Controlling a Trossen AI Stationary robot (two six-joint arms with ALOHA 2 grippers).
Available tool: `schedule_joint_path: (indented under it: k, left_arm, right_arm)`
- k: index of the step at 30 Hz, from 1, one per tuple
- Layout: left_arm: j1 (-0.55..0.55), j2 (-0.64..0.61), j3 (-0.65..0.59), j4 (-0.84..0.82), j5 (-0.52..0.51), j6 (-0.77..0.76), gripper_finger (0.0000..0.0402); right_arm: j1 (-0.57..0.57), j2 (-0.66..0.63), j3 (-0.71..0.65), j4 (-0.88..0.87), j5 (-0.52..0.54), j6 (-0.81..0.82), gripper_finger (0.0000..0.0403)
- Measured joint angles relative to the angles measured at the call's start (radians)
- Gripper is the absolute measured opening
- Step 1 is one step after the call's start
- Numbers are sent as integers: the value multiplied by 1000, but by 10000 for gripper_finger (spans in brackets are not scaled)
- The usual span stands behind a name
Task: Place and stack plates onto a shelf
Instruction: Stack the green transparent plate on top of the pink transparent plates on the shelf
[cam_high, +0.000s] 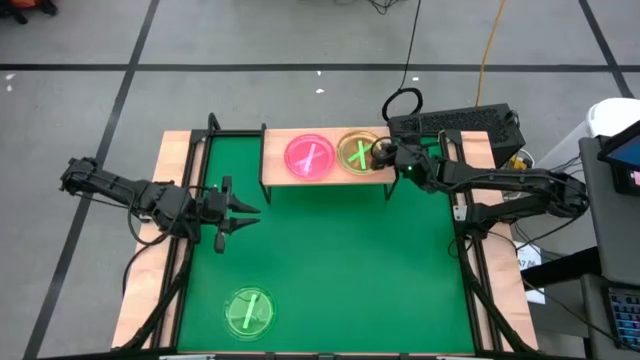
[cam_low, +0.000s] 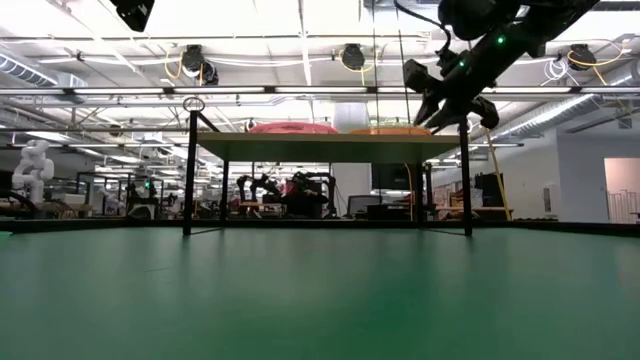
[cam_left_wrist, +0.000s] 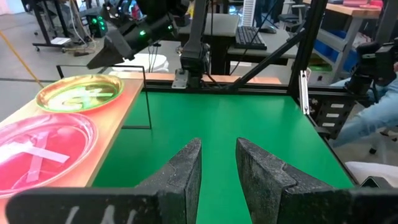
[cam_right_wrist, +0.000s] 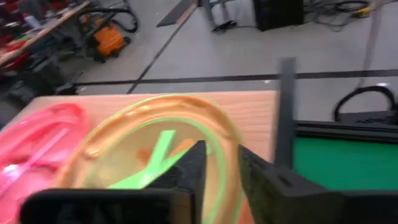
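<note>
While right jaws (cam_high: 383, 152) let go of the orange-green plate (cam_high: 356, 152) (beside the pink plate (cam_high: 309, 157)), left jaws (cam_high: 245, 211) gape empty.

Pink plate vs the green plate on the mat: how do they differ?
Colour: the pink plate is pink; the green plate is green.
Place: the pink plate sits on the shelf, beside an orange-rimmed plate where the right gripper works; the green plate lies alone on the green mat, nearer the left gripper.
Shared: both are round, translucent, and lie flat with crossed bars inside.
</note>
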Motion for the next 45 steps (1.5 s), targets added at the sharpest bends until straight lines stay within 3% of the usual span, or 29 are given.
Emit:
schedule_joint_path:
  k: [6, 9, 12, 17, 22, 28, 32, 40, 45]
  left_arm:
    - [0, 0, 0, -1, 0, 1, 106]
    - [0, 0, 0, 0, 0, 0, 106]
    - [-2, 0, 0, 11, 0, 26, 106]
    - [-66, 18, 0, 8, -23, 90, 106]
    - [-181, 114, 0, -6, -70, 13, 106]
    - [-343, 264, 0, -36, -135, -65, 106]
    - [-440, 347, 0, -67, -135, -158, 106]
    - [-579, 510, 3, -167, -167, -458, 106]
    - [-620, 709, 92, -365, -110, -614, 106]
  right_arm:
    - [1, -52, -2, 157, -188, -134, 157]
    - [23, -111, -2, 284, -332, -258, 173]
    - [95, -164, -2, 369, -386, -352, 173]
    - [256, -214, -1, 375, -354, -446, 163]
    - [382, -216, -1, 312, -274, -464, 161]
    - [549, -126, -1, 398, -270, -472, 161]
    - [641, -60, -1, 400, -192, -490, 161]
    - [708, -11, -1, 410, -122, -483, 161]
    - [710, -3, -1, 404, -117, -462, 161]
